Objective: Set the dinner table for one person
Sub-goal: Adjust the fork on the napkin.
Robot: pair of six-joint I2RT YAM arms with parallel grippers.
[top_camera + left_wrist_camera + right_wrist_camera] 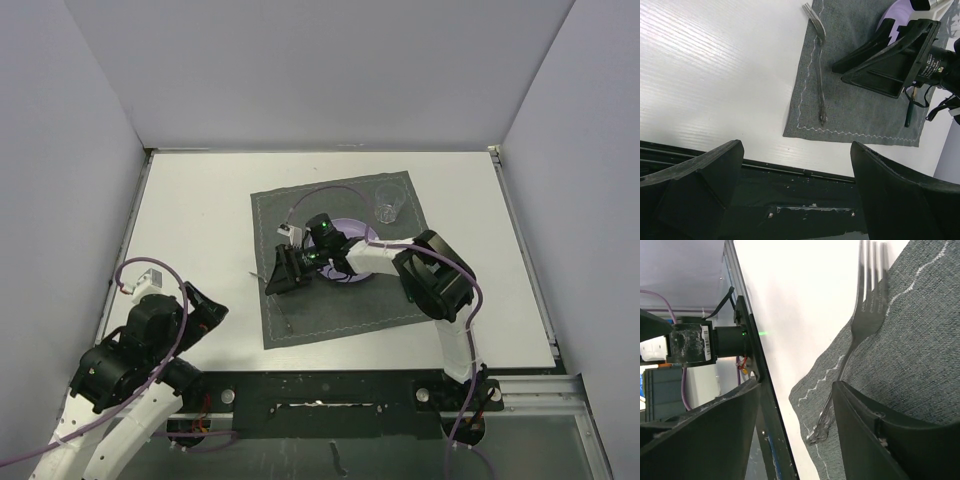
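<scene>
Now fork lies flat along left edge of grey placemat, tines overhanging dinner table, left of purple plate per place-setting convention. Right gripper hovers over it, jaws parted, empty. Left gripper wide, empty, at table's near-left corner.

Back wall: plain pale grey, far beyond right claw. Left wall well off to claw's left, right wall well off to its right, same grey. Dark base plate and metal rail on claw's near side. Light even, diffuse, shadows soft.
</scene>
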